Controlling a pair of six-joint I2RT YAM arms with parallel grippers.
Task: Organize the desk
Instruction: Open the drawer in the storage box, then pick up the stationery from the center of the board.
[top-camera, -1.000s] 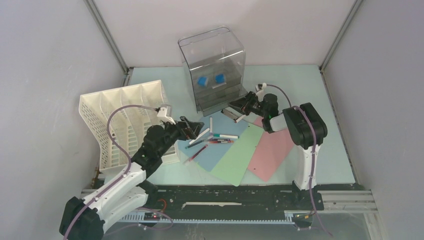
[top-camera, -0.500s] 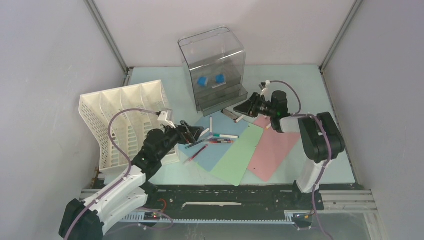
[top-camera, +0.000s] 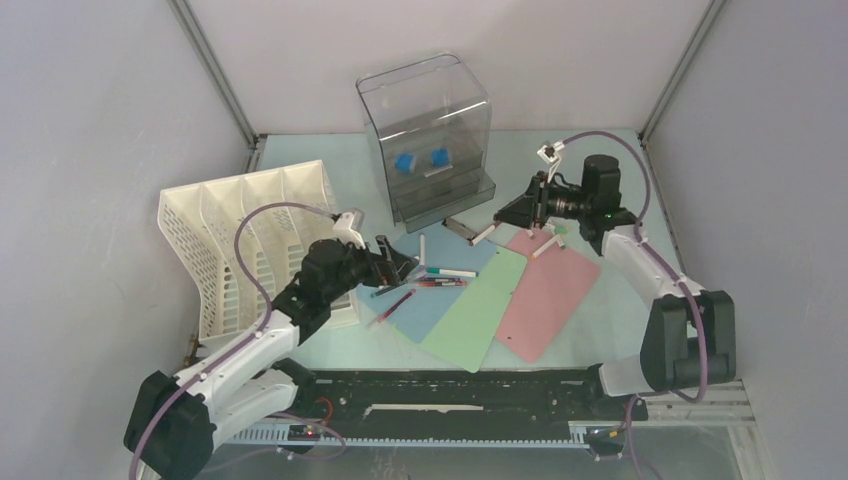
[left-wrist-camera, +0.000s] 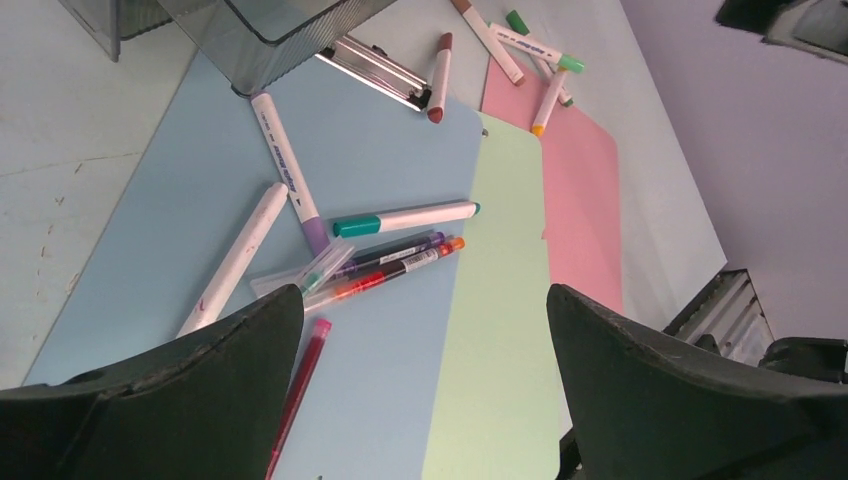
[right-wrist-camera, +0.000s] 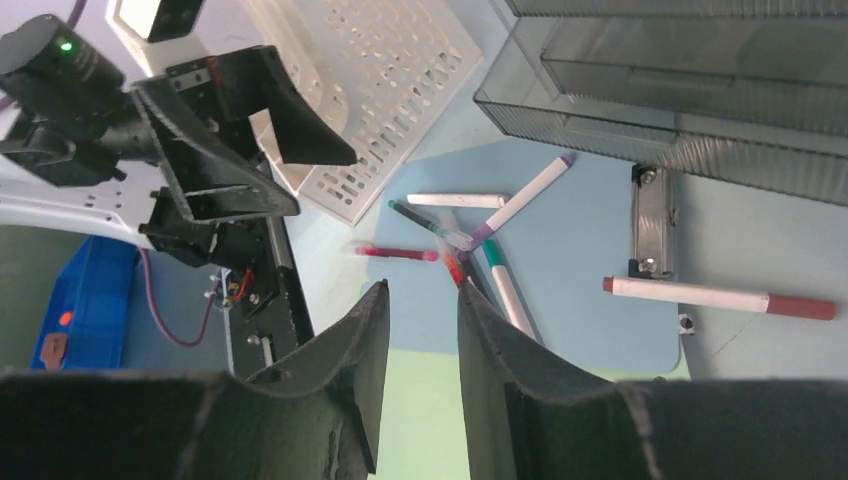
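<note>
The desk (top-camera: 600, 160) is a pale mint-green tabletop. On it lie a blue clipboard (top-camera: 425, 305), a green sheet (top-camera: 480, 310) and a pink sheet (top-camera: 550, 295), fanned out. Several pens and markers (top-camera: 435, 277) are scattered on the blue board, with a red pen (left-wrist-camera: 300, 380) nearest me. My left gripper (top-camera: 397, 262) (left-wrist-camera: 425, 295) hovers wide open over that pile, holding nothing. A brown-capped white marker (right-wrist-camera: 715, 297) lies by the board's metal clip (right-wrist-camera: 652, 220). My right gripper (top-camera: 503, 215) (right-wrist-camera: 422, 288) hangs above the board's far end, open by a narrow gap with nothing between its fingers.
A white slotted file rack (top-camera: 240, 240) lies at the left, close to my left arm. A clear drawer box (top-camera: 428, 140) stands at the back centre, its lowest drawer pulled out. Four more markers (top-camera: 548, 242) rest at the pink sheet's far corner.
The right arm has swung up and back to the right, away from the drawer box, and its jaws have parted slightly. The left gripper has edged right towards the pens.
</note>
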